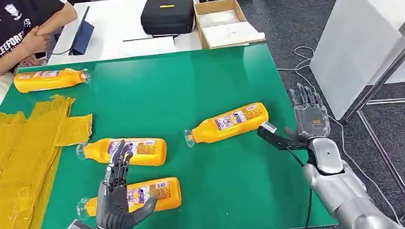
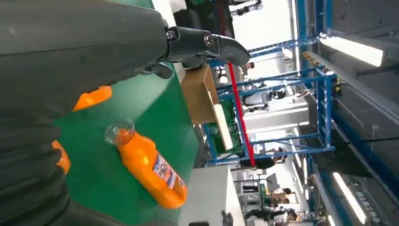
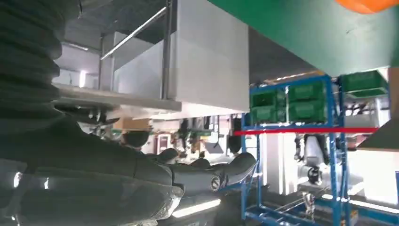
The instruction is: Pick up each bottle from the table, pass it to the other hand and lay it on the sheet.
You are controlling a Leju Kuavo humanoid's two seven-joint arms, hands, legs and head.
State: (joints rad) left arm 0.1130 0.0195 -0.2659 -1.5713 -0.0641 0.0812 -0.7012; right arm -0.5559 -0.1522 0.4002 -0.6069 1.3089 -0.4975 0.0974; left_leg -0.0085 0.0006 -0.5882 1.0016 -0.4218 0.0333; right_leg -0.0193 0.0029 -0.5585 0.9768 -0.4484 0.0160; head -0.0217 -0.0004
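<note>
Four orange bottles lie on the green bench (image 1: 209, 86): one far off near the person (image 1: 51, 79), one beside the yellow sheet (image 1: 23, 165) (image 1: 122, 152), one under the left hand (image 1: 116, 198) (image 1: 154, 193), one near the right hand (image 1: 307, 121) (image 1: 227, 123). Both hands are empty, fingers (image 1: 117, 170) spread. The risk, as I judge it, is that the round bottles roll from a glancing touch, or slip at the hand-over
</note>
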